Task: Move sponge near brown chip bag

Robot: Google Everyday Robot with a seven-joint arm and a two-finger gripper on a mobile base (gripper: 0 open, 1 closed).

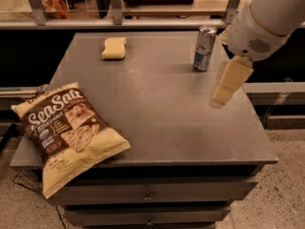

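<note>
The sponge (114,48), a small pale yellow block, lies on the grey table (162,113) at its far left. The brown chip bag (66,132), dark brown with cream-yellow ends and "Sea Salt" lettering, lies at the table's front left corner and hangs over the edge. My gripper (221,97) hangs from the white arm over the right part of the table, just in front of a can. It is far to the right of the sponge and holds nothing that I can see.
A silver and blue drink can (205,48) stands upright at the far right of the table, close behind the gripper. Drawers (147,194) sit under the tabletop. A counter with a metal rail (143,24) runs behind the table.
</note>
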